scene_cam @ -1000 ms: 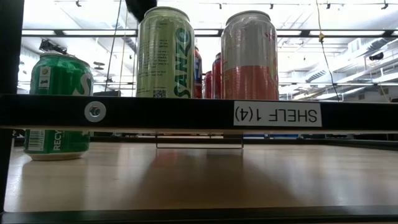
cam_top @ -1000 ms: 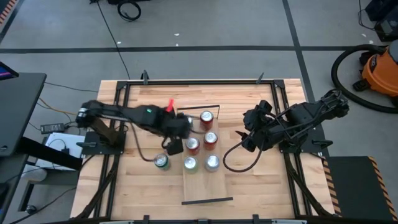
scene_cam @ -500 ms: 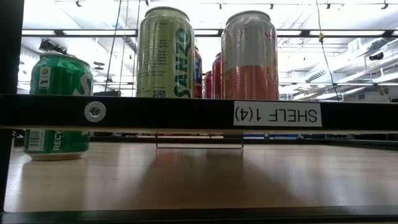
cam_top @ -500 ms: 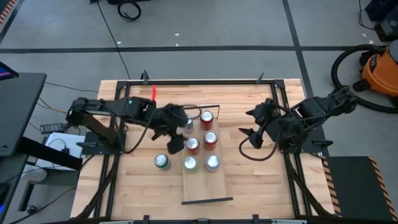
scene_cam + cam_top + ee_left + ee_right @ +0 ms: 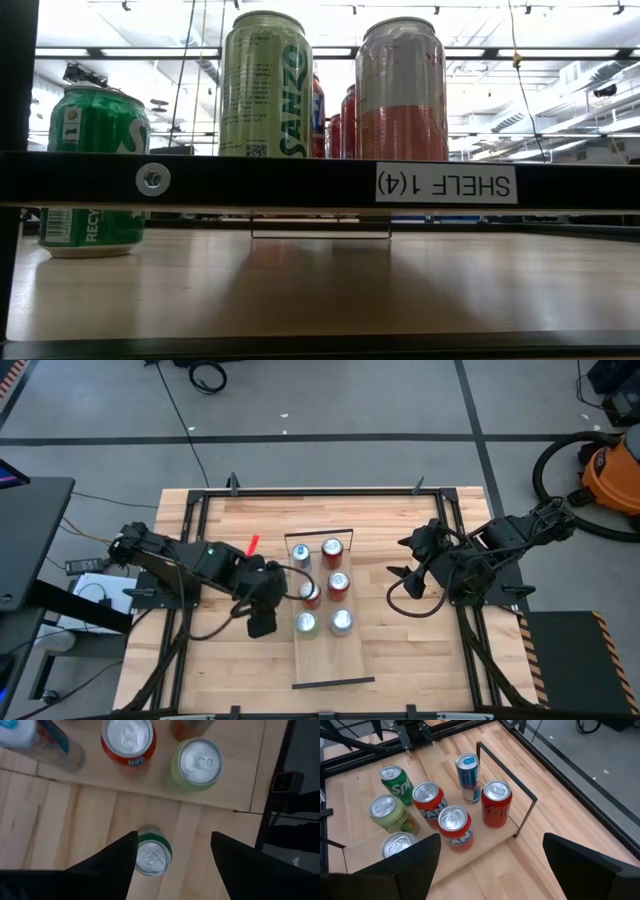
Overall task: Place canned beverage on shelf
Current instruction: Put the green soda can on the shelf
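Observation:
A green canned beverage [image 5: 152,856] stands upright on the slatted tabletop, just left of the shelf [image 5: 325,655]. It also shows in the low view [image 5: 95,170] and the right wrist view [image 5: 395,782]. My left gripper [image 5: 173,837] hovers open above it and hides it in the high view [image 5: 262,622]. The can top shows close to one finger, with no touch to be seen. Several cans stand on the shelf, among them a light green one [image 5: 200,762] and an orange one [image 5: 127,740]. My right gripper [image 5: 491,840] waits open, raised to the right of the shelf [image 5: 400,565].
A thin black wire rail [image 5: 505,775] closes the shelf's far end and another [image 5: 333,683] its near end. A black bar labelled as a shelf [image 5: 445,183] crosses the low view. Black frame rails [image 5: 190,550] border the tabletop. Bare shelf board lies near the front rail.
My left gripper has drawn back from the cans on the shelf, toward the table's near-left, and now stands over the green can. My right arm has pulled back a little toward the table's right edge. No can has moved.

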Tool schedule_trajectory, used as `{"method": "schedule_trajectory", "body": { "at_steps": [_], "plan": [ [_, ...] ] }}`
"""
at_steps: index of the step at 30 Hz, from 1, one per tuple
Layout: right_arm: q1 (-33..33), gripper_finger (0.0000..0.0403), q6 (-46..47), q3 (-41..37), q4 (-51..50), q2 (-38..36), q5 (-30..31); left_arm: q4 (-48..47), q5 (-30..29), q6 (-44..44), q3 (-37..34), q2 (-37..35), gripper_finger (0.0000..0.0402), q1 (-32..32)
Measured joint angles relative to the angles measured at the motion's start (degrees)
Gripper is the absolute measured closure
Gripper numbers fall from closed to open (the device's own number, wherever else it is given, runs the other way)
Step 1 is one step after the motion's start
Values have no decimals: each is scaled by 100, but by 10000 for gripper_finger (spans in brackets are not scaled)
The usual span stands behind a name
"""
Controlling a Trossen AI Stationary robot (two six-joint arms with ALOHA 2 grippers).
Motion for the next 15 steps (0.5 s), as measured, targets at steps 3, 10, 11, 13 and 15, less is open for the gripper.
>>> {"method": "schedule_trajectory", "body": {
  "at_steps": [3,10,11,13,15],
  "plan": [
    [0,41,-60,0,36,-2,97,-149,-24,-78,-2,106,134,-104],
    [0,41,-84,-2,39,0,125,-582,-112,134,0,519,88,-149],
    [0,41,-75,-2,36,0,125,-613,-117,173,0,593,80,-149],
    [0,41,-68,-2,36,0,127,-560,-113,295,0,718,64,-156],
    [0,41,-60,-2,35,0,127,-543,-88,524,-2,821,51,-187]
  ]
}}
